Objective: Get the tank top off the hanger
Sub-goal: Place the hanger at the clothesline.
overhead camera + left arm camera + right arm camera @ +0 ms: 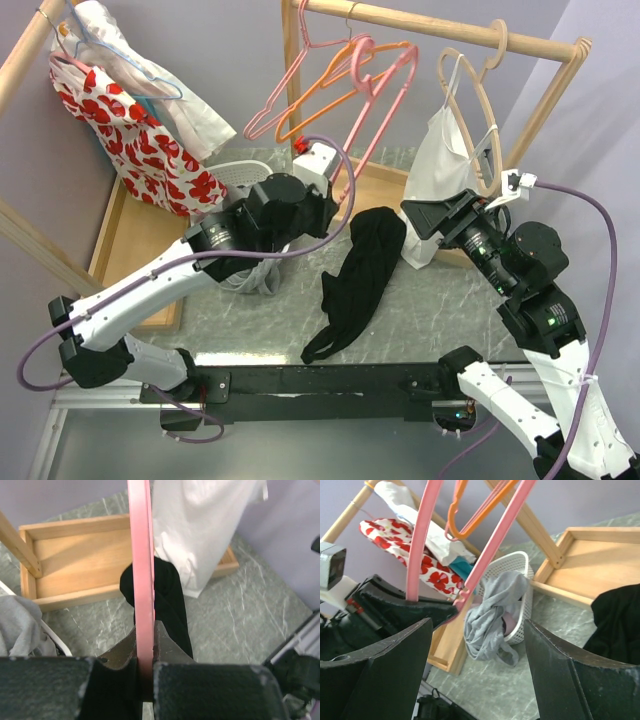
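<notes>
A black tank top lies crumpled on the marble table, off any hanger; it also shows in the left wrist view and at the right edge of the right wrist view. My left gripper is shut on the lower bar of a bare pink hanger held in the air, off the wooden rail. In the left wrist view the fingers clamp the pink bar. My right gripper is open and empty just right of the tank top; its view looks toward the pink hanger.
An orange hanger hangs beside the pink one. A white top hangs on a beige hanger at the right. A red floral garment hangs at the left. A white basket holds grey clothes. A wooden tray forms the rack's base.
</notes>
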You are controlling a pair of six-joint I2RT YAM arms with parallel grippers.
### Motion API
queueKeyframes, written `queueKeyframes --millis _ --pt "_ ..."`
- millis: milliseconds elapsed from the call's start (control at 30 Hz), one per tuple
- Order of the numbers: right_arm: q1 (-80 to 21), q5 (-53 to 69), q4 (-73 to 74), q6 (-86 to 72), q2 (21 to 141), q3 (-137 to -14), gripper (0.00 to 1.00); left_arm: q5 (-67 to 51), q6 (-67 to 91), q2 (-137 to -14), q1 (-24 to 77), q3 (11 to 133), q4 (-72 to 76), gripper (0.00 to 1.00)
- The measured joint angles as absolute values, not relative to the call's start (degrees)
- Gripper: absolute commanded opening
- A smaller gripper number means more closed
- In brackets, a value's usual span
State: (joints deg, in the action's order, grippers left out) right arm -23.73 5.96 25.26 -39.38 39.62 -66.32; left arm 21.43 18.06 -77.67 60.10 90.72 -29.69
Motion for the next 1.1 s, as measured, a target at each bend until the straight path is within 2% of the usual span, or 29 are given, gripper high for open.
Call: queueKeyframes --millis 467,1100 --pt "-23.6 3.5 27.1 -37.8 39.0 -66.3 0.81 13.3 15.4 -93.0 55.9 110.1 -45.3 0.01" --pt "-23.4 0.0 28.9 -35.5 38.1 -66.8 0.82 10.7 13.1 -103.3 50.9 127.6 -47.9 0.01"
